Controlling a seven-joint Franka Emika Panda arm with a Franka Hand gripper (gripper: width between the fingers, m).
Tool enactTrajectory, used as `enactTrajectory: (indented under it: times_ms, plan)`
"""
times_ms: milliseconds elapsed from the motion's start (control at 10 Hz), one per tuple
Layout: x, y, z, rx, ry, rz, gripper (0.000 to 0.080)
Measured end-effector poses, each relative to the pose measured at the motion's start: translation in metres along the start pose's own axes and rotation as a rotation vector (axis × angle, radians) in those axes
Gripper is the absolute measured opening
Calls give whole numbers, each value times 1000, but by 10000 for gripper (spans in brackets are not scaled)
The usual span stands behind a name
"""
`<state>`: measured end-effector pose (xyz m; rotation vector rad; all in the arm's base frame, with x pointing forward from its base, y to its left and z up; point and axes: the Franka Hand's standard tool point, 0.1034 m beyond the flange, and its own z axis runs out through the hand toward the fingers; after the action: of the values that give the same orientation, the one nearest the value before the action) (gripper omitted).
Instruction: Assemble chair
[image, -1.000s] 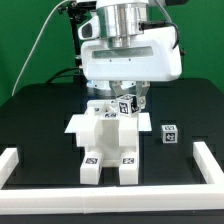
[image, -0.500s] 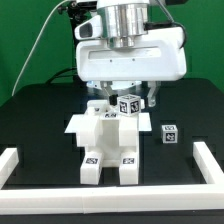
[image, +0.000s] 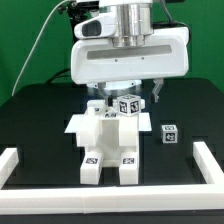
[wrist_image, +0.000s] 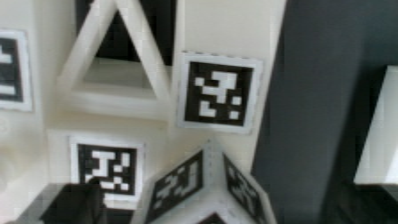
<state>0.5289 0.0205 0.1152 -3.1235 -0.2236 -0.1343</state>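
Note:
The chair stands half-built in the middle of the black table: a white blocky structure with two legs toward the front and tags on its faces. A small tagged cube part sits on its rear top. My gripper hangs just above that cube, open, its fingers spread to either side and touching nothing. In the wrist view the cube's corner with two tags sits between my dark fingers, and a white tagged bar lies beyond it.
Another small tagged white part lies alone on the table at the exterior view's right. A white rail edges the table at the front and both sides. A white cable hangs at the back left.
The jaws have spread and let go of the cube, which stays on the structure. The hand has stayed at the same height.

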Motion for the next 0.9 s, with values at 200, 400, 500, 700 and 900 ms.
enactTrajectory:
  times_ms: [200,400,500,700,900]
  plan:
    - [3,3,-1,-9,2,-231,648]
    - [3,3,-1,-11,1,-202,622]
    - [3,3,-1,-10,1,-164,451]
    - [3,3,-1,-9,2,-16,284]
    - [3,3,-1,-8,3,143,284]
